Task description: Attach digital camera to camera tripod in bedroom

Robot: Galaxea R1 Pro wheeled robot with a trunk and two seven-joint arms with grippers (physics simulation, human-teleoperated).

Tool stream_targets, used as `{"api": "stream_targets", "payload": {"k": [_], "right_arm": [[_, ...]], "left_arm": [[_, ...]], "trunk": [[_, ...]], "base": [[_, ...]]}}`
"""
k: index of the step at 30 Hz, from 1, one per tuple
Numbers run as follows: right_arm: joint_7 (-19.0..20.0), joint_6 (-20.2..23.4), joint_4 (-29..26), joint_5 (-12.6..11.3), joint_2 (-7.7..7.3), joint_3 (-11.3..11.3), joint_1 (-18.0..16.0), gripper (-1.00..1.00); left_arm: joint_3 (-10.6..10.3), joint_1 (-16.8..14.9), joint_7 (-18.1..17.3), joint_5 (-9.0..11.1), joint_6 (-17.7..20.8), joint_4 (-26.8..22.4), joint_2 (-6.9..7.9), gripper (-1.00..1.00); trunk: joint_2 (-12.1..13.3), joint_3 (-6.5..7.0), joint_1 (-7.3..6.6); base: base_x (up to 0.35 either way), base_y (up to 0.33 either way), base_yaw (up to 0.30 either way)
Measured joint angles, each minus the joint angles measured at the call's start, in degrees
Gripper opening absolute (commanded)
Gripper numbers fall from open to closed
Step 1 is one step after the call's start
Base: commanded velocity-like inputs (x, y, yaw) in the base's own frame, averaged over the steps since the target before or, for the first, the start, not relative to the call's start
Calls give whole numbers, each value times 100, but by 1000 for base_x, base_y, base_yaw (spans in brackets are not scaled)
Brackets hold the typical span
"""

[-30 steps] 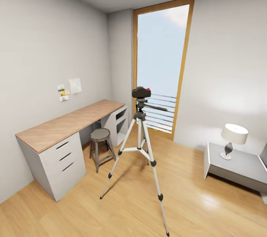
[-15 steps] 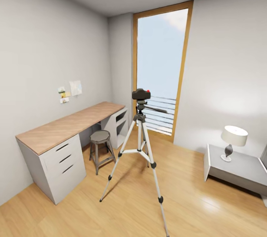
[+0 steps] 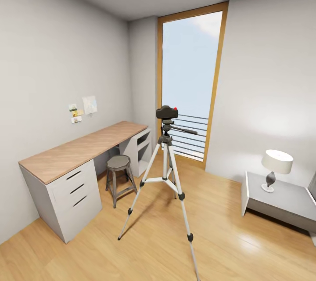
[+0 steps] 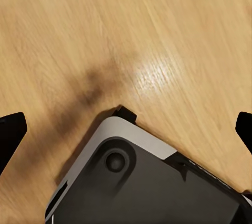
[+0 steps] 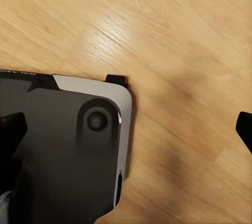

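Black digital camera (image 3: 167,112) with red dot atop silver 3-legged camera tripod (image 3: 165,175), left claw (image 4: 126,124) and right claw (image 5: 126,124) released

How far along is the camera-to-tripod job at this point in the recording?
It looks essentially done: the digital camera sits on the head of the camera tripod, which stands on the bedroom floor between the desk and the window. Nothing is in hand: both wrist views show wide-apart fingers over bare floor and the robot's base. Whether the mount is locked cannot be told.

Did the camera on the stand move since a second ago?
No. The digital camera sits on the camera tripod just as before, same place against the window; only the view shifted.
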Motion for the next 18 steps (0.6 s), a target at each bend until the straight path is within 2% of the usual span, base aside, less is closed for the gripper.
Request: {"api": "stream_targets", "payload": {"k": [13, 18], "right_arm": [[1, 22, 8, -26, 1, -5, 0, 100], [3, 19, 8, -27, 3, -6, 0, 100]], "left_arm": [[11, 7, -38, 16, 42, 47, -92, 100], [7, 133, -40, 6, 67, 59, -113, 100]], "trunk": [[0, 0, 0], [0, 0, 0]], "base": [[0, 0, 0], [0, 0, 0]]}}
